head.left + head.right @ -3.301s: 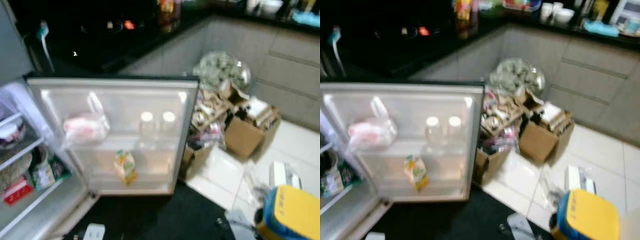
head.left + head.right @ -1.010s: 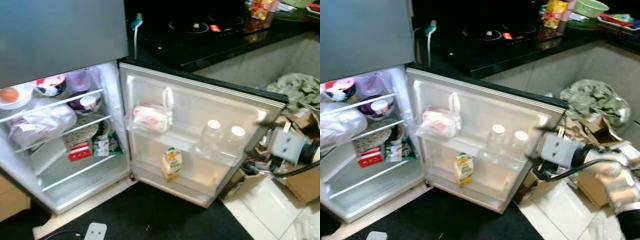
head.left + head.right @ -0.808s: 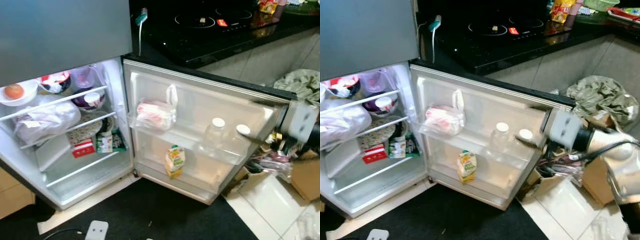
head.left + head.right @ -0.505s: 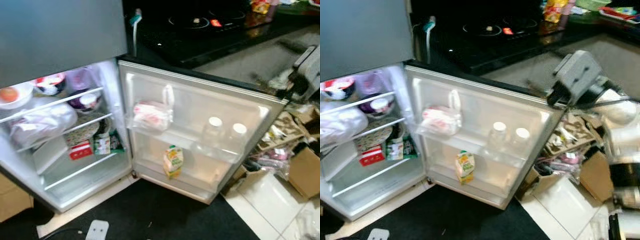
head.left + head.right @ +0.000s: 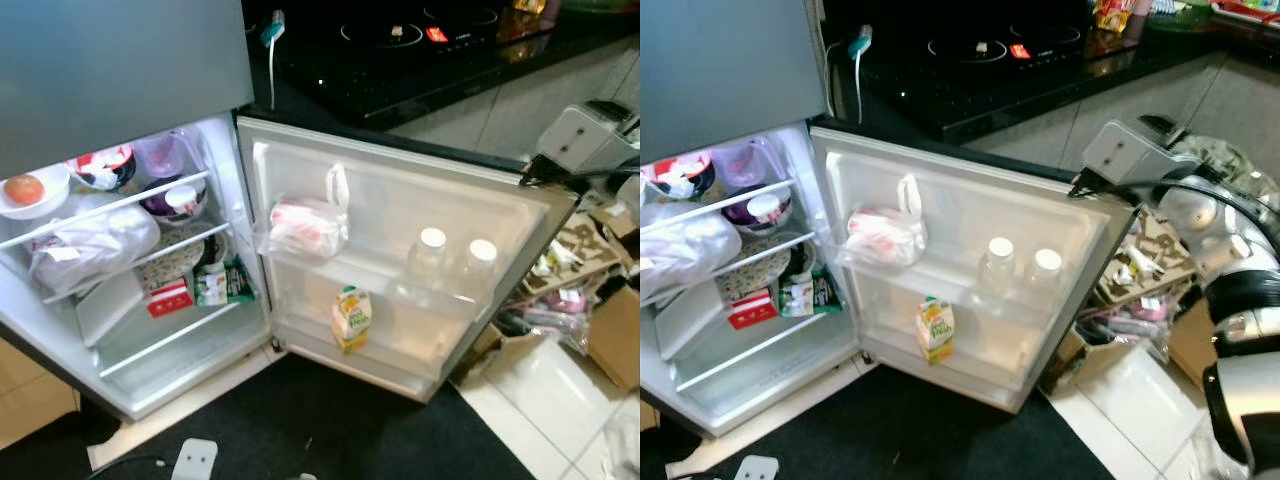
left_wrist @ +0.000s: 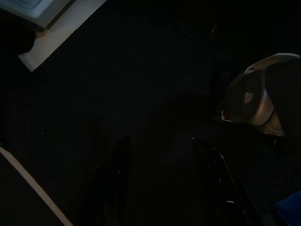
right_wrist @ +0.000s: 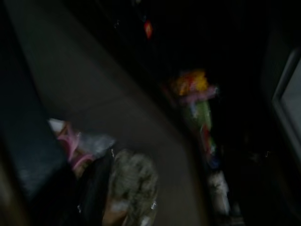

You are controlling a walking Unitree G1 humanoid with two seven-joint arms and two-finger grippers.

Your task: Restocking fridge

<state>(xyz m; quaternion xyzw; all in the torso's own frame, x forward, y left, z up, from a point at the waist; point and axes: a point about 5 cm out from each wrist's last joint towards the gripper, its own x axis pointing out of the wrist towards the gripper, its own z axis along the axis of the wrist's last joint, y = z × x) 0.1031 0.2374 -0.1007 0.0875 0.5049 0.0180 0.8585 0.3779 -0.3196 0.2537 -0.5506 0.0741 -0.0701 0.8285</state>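
in the head views, the fridge (image 5: 130, 300) stands open on the left, its door (image 5: 950, 215) swung wide toward the right. on the door's upper shelf a white plastic bag (image 5: 305, 225) sits at the left end and two clear bottles with white caps (image 5: 1018, 268) stand side by side at the right end; a small juice carton (image 5: 935, 328) stands on the door shelf below. inside the fridge, a bowl with an orange fruit (image 5: 25, 190) is on the top shelf at far left, with covered bowls (image 5: 165, 200) and a bagged item (image 5: 90, 240) near it and small packets (image 5: 195, 290) lower down. the right hand (image 5: 1080, 188) is raised at the door's top right corner, its grey wrist block just above the door edge; i cannot tell whether its fingers are wide or narrow. a black counter (image 5: 420, 60) with a cooktop lies far behind, and cardboard boxes (image 5: 610, 335) sit on the tiled floor to the right. in the left wrist view, very dark, the left hand (image 6: 160, 155) hangs over a black mat with its fingers spread apart, holding nothing. the right wrist view is dark and blurred, showing a grey cabinet front and a crumpled bag (image 7: 134, 186).
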